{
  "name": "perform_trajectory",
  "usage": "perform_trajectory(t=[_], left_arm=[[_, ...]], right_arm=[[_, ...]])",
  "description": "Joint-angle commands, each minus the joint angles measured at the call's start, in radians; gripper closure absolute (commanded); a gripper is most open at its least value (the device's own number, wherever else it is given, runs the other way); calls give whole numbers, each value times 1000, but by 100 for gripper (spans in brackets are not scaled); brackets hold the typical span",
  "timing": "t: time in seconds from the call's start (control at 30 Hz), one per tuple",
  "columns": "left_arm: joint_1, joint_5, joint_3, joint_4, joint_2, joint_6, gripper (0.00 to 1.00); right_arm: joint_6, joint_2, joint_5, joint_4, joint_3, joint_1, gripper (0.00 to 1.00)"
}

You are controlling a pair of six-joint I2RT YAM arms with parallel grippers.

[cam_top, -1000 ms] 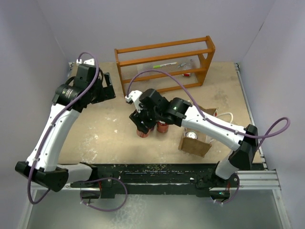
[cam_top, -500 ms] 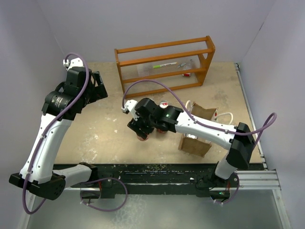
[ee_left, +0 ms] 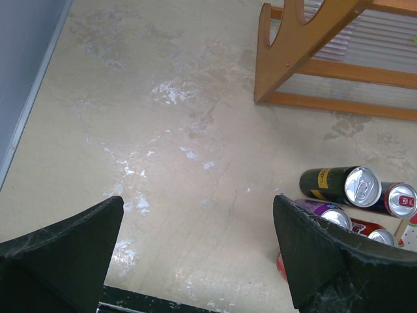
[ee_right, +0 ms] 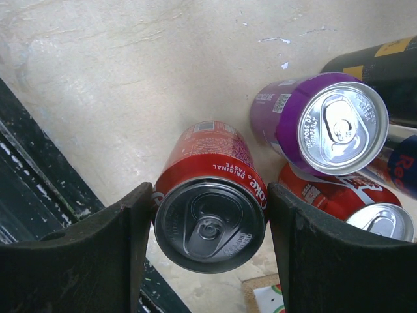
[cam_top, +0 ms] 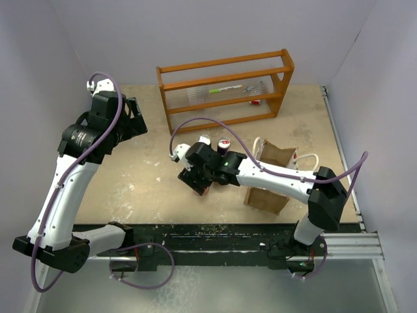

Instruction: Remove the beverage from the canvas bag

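Bag (cam_top: 266,199): upright near front edge, right side.
Right claw (ee_right: 210,195): partly open, closed on red can (ee_right: 210,225), a finger against each side; just left of bag, outside it.
Purple can (ee_right: 326,124), black can (ee_right: 384,72): just beyond.
Left claw (ee_left: 199,202): wide open, empty, over table (cam_top: 150,169).
Rack (cam_top: 225,91): far edge.

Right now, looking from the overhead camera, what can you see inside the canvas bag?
Of the canvas bag, only the handles and parts of the near and far walls show. The right arm crosses over its opening, hiding the rest, so whether cans are inside cannot be told.
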Motion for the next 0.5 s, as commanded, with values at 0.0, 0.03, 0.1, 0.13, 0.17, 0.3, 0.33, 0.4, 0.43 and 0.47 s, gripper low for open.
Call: perform_trajectory(t=[0.0,0.03,0.1,0.13,0.17,0.3,0.33,0.4,0.43,0.47], left_arm=[[9,-11,34,16,-1,8,1],[9,-10,34,16,-1,8,1],[9,-8,34,16,1,8,1],[9,-7,34,15,3,8,1],[8,-6,35,14,4,6,1],[9,-4,34,12,4,5,1],[9,-4,33,12,4,4,1],[9,-2,32,11,4,2,1],[9,1,30,10,4,0,1],[9,3,29,10,3,0,1]], right_arm=[[-1,-11,26,117,-3,6,100],[-1,-9,25,124,-9,7,100],[0,-4,25,134,-20,7,100],[0,-1,24,137,-25,6,100],[2,2,24,141,-31,7,100],[0,2,27,151,-54,7,100],[-1,3,26,151,-58,6,100],[-3,6,25,150,-68,6,100],[-5,7,25,149,-72,8,100],[-6,10,26,148,-74,7,100]])
